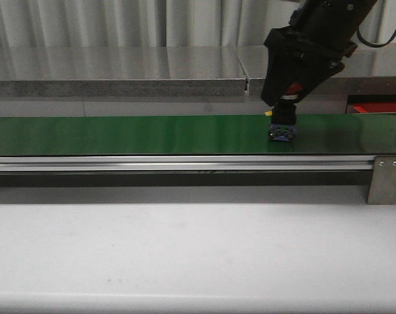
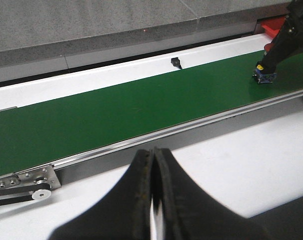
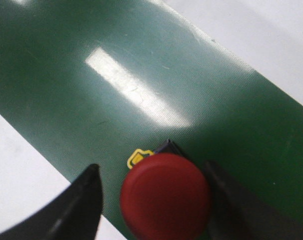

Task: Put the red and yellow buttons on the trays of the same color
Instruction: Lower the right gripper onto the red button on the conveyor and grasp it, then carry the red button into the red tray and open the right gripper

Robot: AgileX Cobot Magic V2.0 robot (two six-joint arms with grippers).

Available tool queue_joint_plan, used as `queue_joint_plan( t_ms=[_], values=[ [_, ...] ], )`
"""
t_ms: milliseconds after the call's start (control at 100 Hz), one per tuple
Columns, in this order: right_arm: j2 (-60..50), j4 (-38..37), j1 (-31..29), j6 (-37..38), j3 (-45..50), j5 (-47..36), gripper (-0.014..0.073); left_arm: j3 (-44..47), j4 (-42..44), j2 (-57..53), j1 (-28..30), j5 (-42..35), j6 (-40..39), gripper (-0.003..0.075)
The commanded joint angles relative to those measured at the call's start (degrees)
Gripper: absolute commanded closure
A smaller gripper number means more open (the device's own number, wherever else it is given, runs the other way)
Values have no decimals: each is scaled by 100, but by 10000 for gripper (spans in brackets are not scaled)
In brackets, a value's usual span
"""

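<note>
White tabletop [image 1: 185, 255]: plain matte surface, foreground of the front view, lying before the conveyor.

Green conveyor belt [image 1: 132, 134]: long, glossy, running crosswise with a silver aluminium side rail [image 1: 178, 163] along its near edge and a steel end bracket [image 1: 384, 178] at the rail's right end.

Red round push button [image 3: 165, 196]: mushroom-shaped cap on a dark blue-black base with a small yellow tab [image 3: 139, 157]; stands upright on the belt, toward its right end, just left of the bracket.

Right gripper [image 3: 154, 200]: black, reaching down over the button. Fingers spread, one dark finger [image 3: 84, 200] on each side of the red cap, with belt visible between each finger and the cap; nothing clasped. Button sits between the fingers, roughly centred.

Left gripper [image 2: 152, 200]: black, fingers pressed together with nothing between them, poised over the white tabletop on the near side of the belt, well apart from the button.

Red tray [image 1: 378, 106]: partly visible beyond the belt's right end.
</note>
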Motion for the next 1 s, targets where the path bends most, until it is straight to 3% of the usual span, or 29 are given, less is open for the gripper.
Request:
queue_joint_plan(
  t_ms=[0, 110, 230, 420, 820, 990],
  values=[
    [-293, 111, -8, -68, -191, -244, 330, -139, -138, 36, -49, -379, -25, 741],
    [-300, 111, -8, -68, -191, -455, 493, -139, -138, 36, -49, -379, -25, 741],
    [-387, 118, -22, -44, -191, -571, 552, -139, -138, 36, -49, -379, -25, 741],
    [-777, 118, -441, -28, -191, -792, 557, -139, -138, 36, -49, -379, -25, 741],
    [-975, 123, -2243, 534, -170, -1005, 557, -139, -138, 36, -49, -379, -25, 741],
    [-840, 123, -2711, 540, -149, -1186, 557, -139, -138, 36, -49, -379, -25, 741]
  ],
)
